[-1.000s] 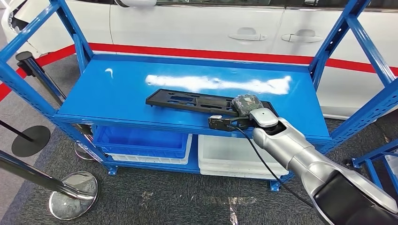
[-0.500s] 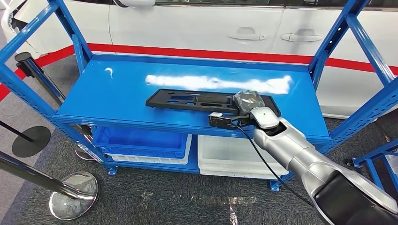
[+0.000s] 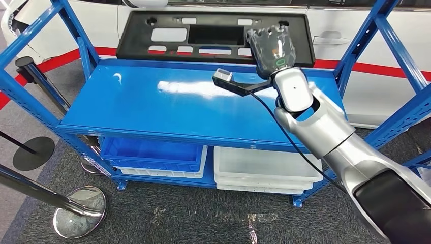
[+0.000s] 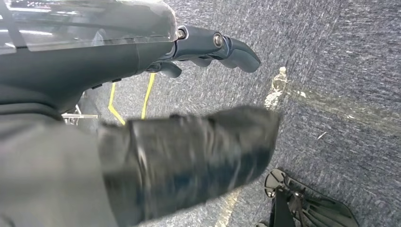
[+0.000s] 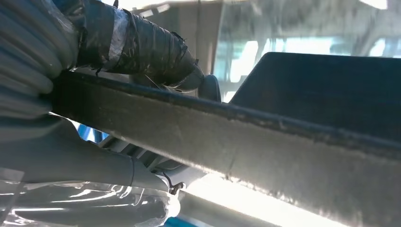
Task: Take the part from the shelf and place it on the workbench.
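The part (image 3: 203, 38) is a long flat black plastic panel with several cut-outs. It hangs in the air above the back edge of the blue shelf (image 3: 152, 109), its face turned toward me. My right hand (image 3: 272, 48), wrapped in clear plastic, grips the panel near its right end. The right wrist view shows the panel's edge (image 5: 236, 142) running across, with taped fingers (image 5: 142, 47) clamped over it. My left hand (image 4: 208, 45) hangs over grey carpet with fingers open and nothing in it.
A white car (image 3: 213, 30) stands close behind the rack. Blue uprights (image 3: 378, 30) frame the shelf. A blue bin (image 3: 152, 152) and a white bin (image 3: 254, 168) sit on the lower level. Stanchion bases (image 3: 81, 211) stand on the carpet at left.
The panel lay flat on the shelf with my right hand on its right end. Now my right arm has lifted it well above the shelf and tipped it upright.
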You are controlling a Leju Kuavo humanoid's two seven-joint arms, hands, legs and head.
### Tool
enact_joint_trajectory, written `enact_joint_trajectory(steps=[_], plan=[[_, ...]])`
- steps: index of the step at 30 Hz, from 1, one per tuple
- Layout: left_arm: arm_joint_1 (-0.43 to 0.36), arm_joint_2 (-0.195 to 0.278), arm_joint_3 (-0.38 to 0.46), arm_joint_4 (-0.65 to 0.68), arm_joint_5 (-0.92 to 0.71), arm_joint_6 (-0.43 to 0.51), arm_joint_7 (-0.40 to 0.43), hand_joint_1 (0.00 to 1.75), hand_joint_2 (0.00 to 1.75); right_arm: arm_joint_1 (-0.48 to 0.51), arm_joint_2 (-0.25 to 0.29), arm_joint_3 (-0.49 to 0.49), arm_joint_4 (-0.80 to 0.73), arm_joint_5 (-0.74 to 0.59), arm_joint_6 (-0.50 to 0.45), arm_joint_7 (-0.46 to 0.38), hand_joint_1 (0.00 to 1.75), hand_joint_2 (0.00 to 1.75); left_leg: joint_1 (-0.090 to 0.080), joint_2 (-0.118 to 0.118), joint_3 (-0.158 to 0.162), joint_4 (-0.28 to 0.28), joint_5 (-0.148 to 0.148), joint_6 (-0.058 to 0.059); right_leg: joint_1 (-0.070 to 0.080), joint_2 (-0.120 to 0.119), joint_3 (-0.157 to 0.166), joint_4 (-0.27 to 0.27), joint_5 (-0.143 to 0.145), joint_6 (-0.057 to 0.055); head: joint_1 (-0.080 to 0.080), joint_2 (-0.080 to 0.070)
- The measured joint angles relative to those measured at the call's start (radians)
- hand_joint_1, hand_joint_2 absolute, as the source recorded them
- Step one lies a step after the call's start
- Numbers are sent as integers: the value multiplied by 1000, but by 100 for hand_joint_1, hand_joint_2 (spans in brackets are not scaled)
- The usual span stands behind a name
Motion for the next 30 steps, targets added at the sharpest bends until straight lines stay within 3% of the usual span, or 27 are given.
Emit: enact_joint_trajectory(steps=[10,23,27,30], plan=[[0,0,0,0,1,-1,9,0,175,-62,-53,-51,-234,-3,67,3,175,175,0,0,1,0,0,0,0,1,0,-1,0,0,0,0],[0,0,0,0,2,-3,9,0,175,-62,-84,-56,-336,-10,73,3,175,175,0,0,1,0,0,0,0,1,0,0,0,0,0,0],[0,0,0,0,15,-20,-16,0,175,-63,-87,-56,-354,-94,122,-19,175,175,0,0,1,0,0,0,0,1,0,0,0,0,0,0],[0,0,1,0,31,-36,-36,0,175,-68,-88,-56,-374,-223,210,-53,175,175,0,0,1,0,0,0,0,1,0,0,0,0,0,0]])
